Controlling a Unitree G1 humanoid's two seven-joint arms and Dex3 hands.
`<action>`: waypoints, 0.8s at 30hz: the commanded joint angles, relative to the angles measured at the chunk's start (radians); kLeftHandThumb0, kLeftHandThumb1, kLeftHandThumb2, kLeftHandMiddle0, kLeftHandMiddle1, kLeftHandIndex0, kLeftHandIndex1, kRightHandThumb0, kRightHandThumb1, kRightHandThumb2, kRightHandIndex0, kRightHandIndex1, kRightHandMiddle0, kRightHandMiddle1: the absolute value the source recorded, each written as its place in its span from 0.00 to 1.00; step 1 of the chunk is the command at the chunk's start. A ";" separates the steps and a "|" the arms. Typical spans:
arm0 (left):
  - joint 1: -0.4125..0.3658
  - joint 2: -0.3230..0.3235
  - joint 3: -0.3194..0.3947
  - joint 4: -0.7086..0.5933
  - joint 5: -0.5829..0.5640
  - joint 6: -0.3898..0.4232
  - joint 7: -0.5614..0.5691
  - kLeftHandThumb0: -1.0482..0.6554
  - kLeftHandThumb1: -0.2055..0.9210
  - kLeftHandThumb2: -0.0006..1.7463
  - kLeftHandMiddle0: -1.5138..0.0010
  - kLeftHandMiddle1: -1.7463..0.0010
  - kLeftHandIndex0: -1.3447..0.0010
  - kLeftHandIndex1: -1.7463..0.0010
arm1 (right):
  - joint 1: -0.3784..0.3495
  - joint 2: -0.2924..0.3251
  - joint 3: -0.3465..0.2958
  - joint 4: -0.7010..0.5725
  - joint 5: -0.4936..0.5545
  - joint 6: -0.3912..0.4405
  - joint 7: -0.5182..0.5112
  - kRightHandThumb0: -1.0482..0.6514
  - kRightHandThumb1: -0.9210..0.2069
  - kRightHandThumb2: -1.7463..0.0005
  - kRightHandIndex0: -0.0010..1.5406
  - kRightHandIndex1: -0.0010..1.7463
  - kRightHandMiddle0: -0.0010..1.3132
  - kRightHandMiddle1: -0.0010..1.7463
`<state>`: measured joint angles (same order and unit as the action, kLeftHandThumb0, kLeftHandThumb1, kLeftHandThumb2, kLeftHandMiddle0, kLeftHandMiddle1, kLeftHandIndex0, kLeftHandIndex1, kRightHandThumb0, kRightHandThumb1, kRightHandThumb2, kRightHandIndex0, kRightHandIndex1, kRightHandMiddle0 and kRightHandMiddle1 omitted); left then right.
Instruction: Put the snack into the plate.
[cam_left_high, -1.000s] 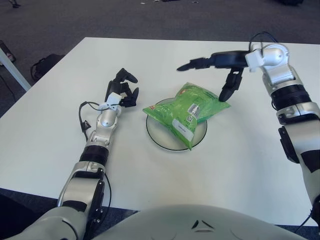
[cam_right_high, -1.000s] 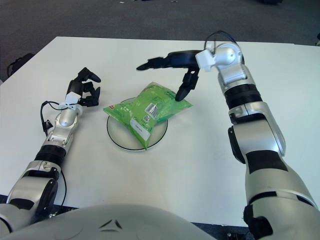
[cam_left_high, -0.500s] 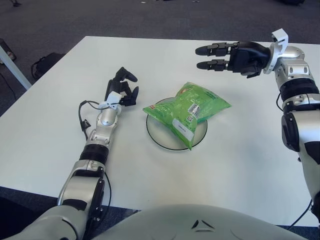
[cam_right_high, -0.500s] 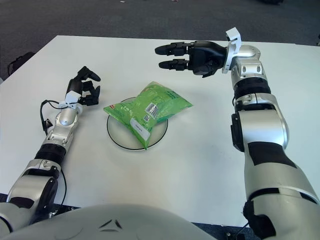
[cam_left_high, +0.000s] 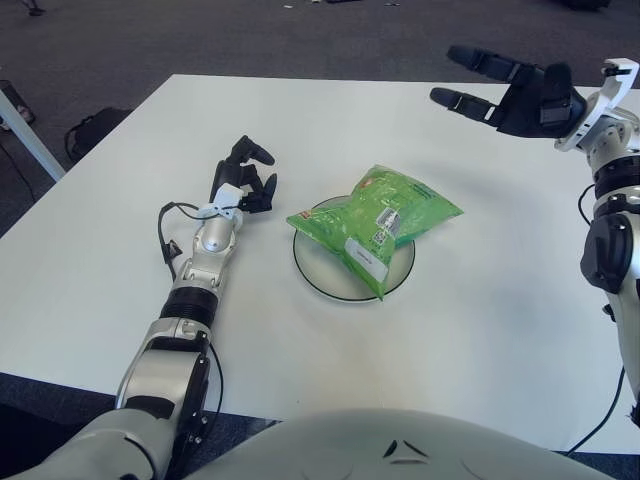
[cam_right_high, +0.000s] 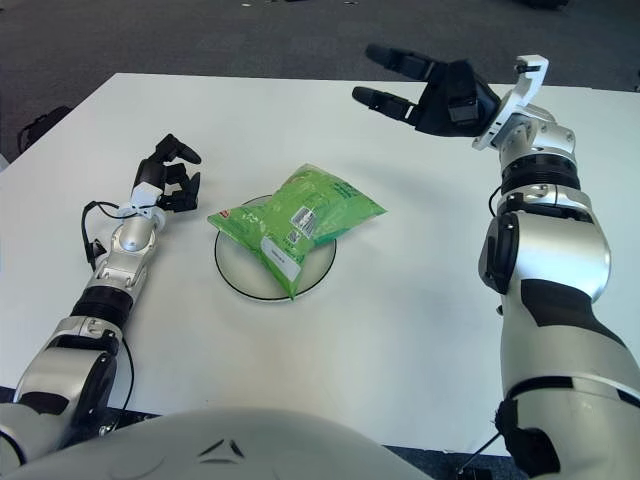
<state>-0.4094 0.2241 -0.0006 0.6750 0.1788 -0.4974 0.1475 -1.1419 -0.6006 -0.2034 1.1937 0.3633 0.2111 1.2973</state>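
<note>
We see a white table (cam_left_high: 480, 330) on dark grey carpet (cam_left_high: 200, 35), with a round white plate (cam_left_high: 318, 278) near its middle and a bright green snack bag (cam_left_high: 375, 222) with a white label lying across that plate, its corners overhanging the rim. Our left hand (cam_left_high: 243, 180) rests on the table left of the plate, fingers loosely curled on nothing. Since a second ago our right hand (cam_left_high: 508, 88) has lifted off the bag and drawn back behind and right of the plate, fingers spread and empty.

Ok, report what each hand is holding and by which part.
Nothing is held. The right hand hangs open above the table's far right; the left hand lies curled and empty. The snack rests on the plate.
</note>
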 joint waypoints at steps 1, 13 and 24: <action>0.136 -0.027 -0.014 0.104 0.014 -0.023 0.017 0.36 0.60 0.64 0.27 0.00 0.64 0.00 | 0.052 0.021 -0.020 -0.003 -0.036 -0.102 -0.147 0.15 0.20 0.75 0.16 0.12 0.00 0.18; 0.134 -0.022 -0.010 0.104 -0.001 -0.018 0.000 0.36 0.60 0.64 0.27 0.00 0.64 0.00 | 0.214 0.036 0.000 -0.060 -0.158 -0.273 -0.579 0.35 0.30 0.50 0.31 0.62 0.10 0.77; 0.137 -0.012 -0.011 0.103 -0.007 -0.014 -0.012 0.36 0.60 0.64 0.28 0.00 0.64 0.00 | 0.301 0.074 -0.019 -0.140 -0.189 -0.254 -0.857 0.60 0.35 0.45 0.37 0.86 0.26 0.96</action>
<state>-0.4160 0.2326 0.0000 0.6849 0.1690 -0.5118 0.1485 -0.8603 -0.5487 -0.2115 1.0905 0.1823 -0.0364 0.5036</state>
